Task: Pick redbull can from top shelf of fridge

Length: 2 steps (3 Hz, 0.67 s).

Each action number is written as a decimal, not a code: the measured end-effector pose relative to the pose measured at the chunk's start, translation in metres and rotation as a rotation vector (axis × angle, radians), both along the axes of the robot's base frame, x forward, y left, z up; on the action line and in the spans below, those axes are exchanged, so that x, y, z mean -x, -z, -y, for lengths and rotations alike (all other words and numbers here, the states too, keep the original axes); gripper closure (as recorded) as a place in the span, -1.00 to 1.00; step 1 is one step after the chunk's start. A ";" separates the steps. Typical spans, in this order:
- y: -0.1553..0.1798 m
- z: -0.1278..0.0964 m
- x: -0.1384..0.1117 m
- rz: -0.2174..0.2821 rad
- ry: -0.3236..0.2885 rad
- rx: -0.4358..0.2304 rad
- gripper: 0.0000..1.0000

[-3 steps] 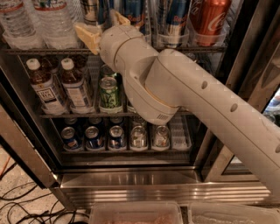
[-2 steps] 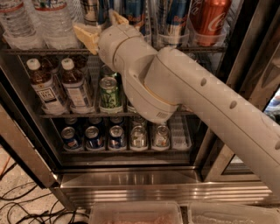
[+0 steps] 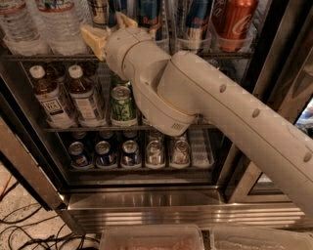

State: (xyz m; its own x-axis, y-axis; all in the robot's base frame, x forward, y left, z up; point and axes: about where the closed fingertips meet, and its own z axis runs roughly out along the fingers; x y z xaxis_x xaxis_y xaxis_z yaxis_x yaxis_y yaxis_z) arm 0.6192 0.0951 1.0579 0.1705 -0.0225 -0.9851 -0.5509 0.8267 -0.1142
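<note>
Gripper point(image 3: 102, 27) first: you are seeing it at the front of the top shelf point(image 3: 29, 57) of the fridge point(image 3: 146, 200). Its two tan fingers point(image 3: 94, 40) are standing spread apart, one pointing left toward the water bottles point(image 3: 58, 24) and the other reaching up beside a dark can point(image 3: 98, 7). That can is showing in the gap between them, and it may be a Red Bull one, but the top edge of the view is cutting off its label. The fingers are not pinching anything.

The redbull can point(image 3: 149, 17) you can read clearly is standing upright on the top shelf, blue and silver, just right of the gripper's wrist. A second one point(image 3: 195, 19) is sitting in the next tray, with a red Coca-Cola can point(image 3: 234, 19) beyond it (all three are losing their tops to the edge of the view). The white arm point(image 3: 220, 112) is stretching up from the lower right, diagonally across the fridge, and is hiding the middle of the second rack.

On that rack two white-capped tea bottles point(image 3: 83, 95) are standing at the left, next to a green can point(image 3: 122, 105). A row of short cans point(image 3: 105, 152) is lining the lowest rack. Black cables point(image 3: 24, 229) are lying on the floor at the left.
</note>
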 end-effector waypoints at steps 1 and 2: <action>0.000 0.000 0.000 0.000 0.000 0.000 0.17; 0.000 0.000 0.000 0.000 0.000 0.000 0.64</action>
State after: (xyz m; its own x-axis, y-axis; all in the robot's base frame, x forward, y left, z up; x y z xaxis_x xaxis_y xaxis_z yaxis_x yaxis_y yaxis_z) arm 0.6192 0.0952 1.0579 0.1705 -0.0225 -0.9851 -0.5509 0.8267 -0.1143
